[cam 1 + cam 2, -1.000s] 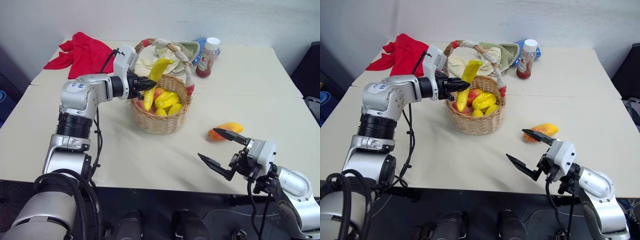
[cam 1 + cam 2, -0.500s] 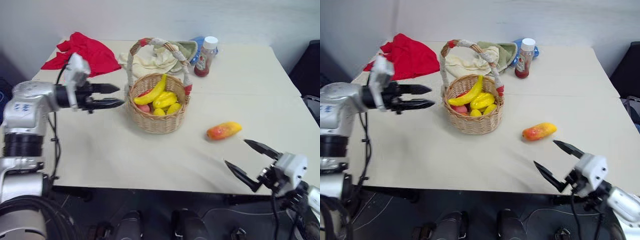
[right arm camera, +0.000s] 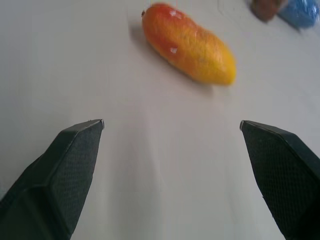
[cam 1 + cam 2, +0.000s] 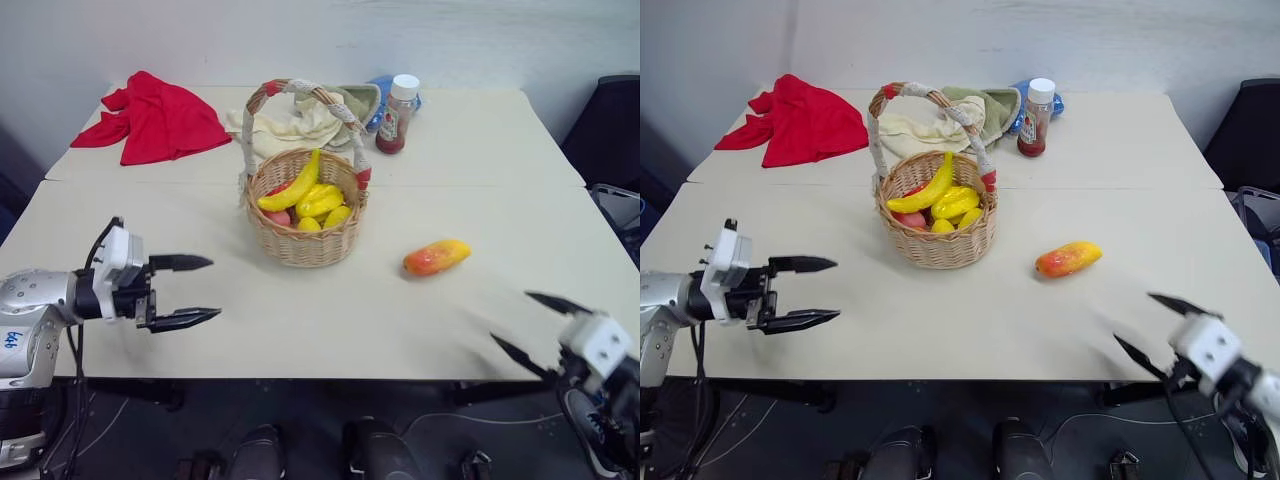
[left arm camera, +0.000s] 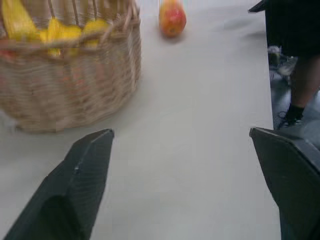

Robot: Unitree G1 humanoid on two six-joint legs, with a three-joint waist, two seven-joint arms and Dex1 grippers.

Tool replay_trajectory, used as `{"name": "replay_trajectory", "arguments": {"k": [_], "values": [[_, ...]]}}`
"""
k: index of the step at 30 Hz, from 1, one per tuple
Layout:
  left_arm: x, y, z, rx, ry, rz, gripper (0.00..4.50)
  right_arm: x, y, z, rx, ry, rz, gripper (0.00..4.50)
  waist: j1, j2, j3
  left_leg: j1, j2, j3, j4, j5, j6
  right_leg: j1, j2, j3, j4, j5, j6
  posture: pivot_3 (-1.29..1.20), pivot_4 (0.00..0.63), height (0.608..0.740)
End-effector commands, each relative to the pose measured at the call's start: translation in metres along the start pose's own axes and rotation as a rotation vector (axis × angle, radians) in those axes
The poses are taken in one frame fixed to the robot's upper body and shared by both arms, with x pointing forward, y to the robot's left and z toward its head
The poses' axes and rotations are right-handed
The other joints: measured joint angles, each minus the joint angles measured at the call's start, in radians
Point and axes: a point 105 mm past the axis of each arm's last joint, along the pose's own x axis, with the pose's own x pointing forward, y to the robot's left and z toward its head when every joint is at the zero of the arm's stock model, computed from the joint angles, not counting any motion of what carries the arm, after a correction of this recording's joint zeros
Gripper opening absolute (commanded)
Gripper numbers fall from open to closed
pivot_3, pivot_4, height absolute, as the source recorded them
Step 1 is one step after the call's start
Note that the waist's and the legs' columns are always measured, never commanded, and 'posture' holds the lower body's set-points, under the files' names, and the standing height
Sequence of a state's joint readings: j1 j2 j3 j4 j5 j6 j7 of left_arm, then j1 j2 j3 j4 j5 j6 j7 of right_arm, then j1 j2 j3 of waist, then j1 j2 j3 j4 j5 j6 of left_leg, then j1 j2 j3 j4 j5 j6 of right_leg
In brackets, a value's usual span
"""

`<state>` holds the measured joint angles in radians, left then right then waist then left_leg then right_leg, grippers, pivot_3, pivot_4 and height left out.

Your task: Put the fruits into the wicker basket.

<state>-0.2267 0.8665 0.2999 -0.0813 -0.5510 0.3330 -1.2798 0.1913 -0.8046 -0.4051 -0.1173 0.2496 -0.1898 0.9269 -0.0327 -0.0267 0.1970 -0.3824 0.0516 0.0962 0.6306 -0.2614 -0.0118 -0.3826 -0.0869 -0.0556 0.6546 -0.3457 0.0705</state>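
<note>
The wicker basket [image 4: 300, 240] stands at the table's middle, with the yellow banana [image 4: 292, 186] lying across other yellow and red fruits inside it. An orange-red mango [image 4: 436, 257] lies on the bare tabletop to the basket's right. My left gripper [image 4: 213, 288] hovers open and empty near the front left edge, pointing toward the basket [image 5: 70, 85] from well short of it. My right gripper [image 4: 510, 318] is open and empty at the front right edge, with the mango [image 3: 189, 42] ahead of its fingers and apart from them.
A red cloth [image 4: 160, 115] lies at the back left. Cream and green cloths [image 4: 300, 122] sit behind the basket, beside a sauce bottle [image 4: 392, 115] with a white cap. A dark chair [image 4: 605, 130] stands off the table's right side.
My left gripper let the banana go into the basket, opened wide and drew back to the front left. The right gripper swung out to the right, away from the mango.
</note>
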Motion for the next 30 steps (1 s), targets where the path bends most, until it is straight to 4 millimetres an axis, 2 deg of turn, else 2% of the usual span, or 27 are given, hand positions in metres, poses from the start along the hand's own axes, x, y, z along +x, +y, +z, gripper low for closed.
{"name": "replay_trajectory", "arguments": {"k": [1,4,8,16,20,23,24,27,30], "values": [[0.008,-0.006,0.019,0.063,-0.057,-0.016,4.47,0.036,-0.014,0.013,-0.082,0.023,0.142,4.50,0.000,0.001,0.000,0.001,0.000,0.001,0.000,0.000,0.000,0.000,0.001,0.000,0.000,0.000,0.000,0.00,0.150,0.740],[0.014,-0.015,0.024,0.034,-0.077,-0.066,4.47,0.056,-0.025,0.015,-0.144,0.029,0.195,4.50,0.007,0.001,0.000,0.001,0.001,0.000,-0.001,0.000,-0.003,0.000,0.004,0.000,-0.001,-0.001,-0.001,0.00,0.150,0.740],[0.017,-0.018,0.028,0.015,-0.107,-0.065,4.47,0.082,-0.042,0.010,-0.172,0.081,0.210,4.50,0.015,0.001,0.000,-0.007,0.002,0.000,0.002,0.002,-0.007,-0.007,0.006,0.001,0.000,-0.001,-0.001,0.00,0.150,0.740],[0.019,-0.021,0.027,0.003,-0.114,-0.049,4.47,0.116,-0.055,0.008,-0.197,0.103,0.246,4.50,-0.002,0.001,0.000,-0.008,0.003,0.008,0.008,0.001,-0.005,-0.009,0.006,0.006,0.002,0.000,0.001,0.00,0.150,0.740],[0.022,-0.024,0.027,0.000,-0.121,-0.052,4.50,0.123,-0.044,0.008,-0.146,0.065,0.354,3.57,-0.001,0.001,0.000,-0.008,0.005,0.008,0.008,0.001,-0.007,-0.010,0.007,0.006,0.003,0.000,0.001,0.00,0.150,0.740],[0.023,-0.024,0.029,0.007,-0.132,-0.042,4.50,0.126,-0.043,0.012,-0.141,0.032,0.381,2.52,-0.001,0.001,0.000,-0.008,0.005,0.009,0.008,0.001,-0.007,-0.010,0.007,0.006,0.003,0.000,0.001,0.00,0.150,0.740],[0.022,-0.024,0.030,0.005,-0.137,-0.034,4.50,0.125,-0.043,0.015,-0.129,0.011,0.398,2.33,0.000,0.001,0.000,-0.007,0.005,0.009,0.008,0.001,-0.007,-0.010,0.007,0.007,0.003,0.000,0.001,0.00,0.150,0.740],[0.019,-0.024,0.031,-0.003,-0.145,-0.005,4.50,0.121,-0.039,0.032,-0.136,-0.066,0.463,2.30,0.000,0.001,0.000,-0.007,0.005,0.009,0.008,0.001,-0.007,-0.010,0.007,0.007,0.003,0.000,0.001,0.00,0.150,0.740],[0.009,-0.022,0.032,-0.022,-0.168,0.055,4.50,0.119,-0.012,0.090,-0.037,-0.242,0.600,2.30,-0.005,0.002,0.001,-0.007,0.007,0.009,0.008,0.000,-0.007,-0.010,0.007,0.007,0.004,0.000,0.001,0.00,0.150,0.740]]}}
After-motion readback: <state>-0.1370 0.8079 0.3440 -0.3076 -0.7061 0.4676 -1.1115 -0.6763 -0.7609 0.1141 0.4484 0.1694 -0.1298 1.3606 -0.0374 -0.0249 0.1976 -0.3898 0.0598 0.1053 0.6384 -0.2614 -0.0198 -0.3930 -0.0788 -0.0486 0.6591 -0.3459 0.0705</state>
